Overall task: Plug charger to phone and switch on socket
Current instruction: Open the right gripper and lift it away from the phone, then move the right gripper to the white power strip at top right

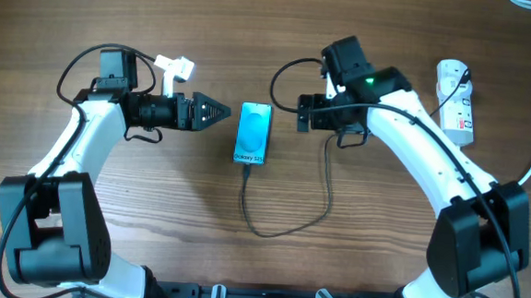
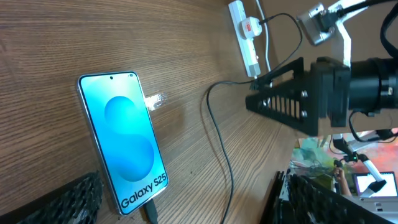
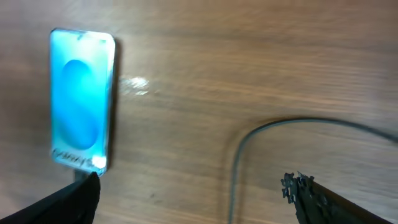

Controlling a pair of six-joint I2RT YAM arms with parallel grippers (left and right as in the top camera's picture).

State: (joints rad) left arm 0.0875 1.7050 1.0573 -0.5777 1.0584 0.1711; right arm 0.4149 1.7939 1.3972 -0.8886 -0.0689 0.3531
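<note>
L pincer (image 1: 218,112) & R pincer (image 1: 302,114) spread wide (empty), flanking phone (image 1: 253,132) w/ charger (image 1: 243,192) tip at its bottom end

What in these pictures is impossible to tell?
Switch on the socket: too small overhead, distant in the left wrist view.
Whether the cable sits fully in the phone: right wrist view blurred, left wrist view cut by its bottom edge.
Its far end: hidden under the right arm overhead.
</note>
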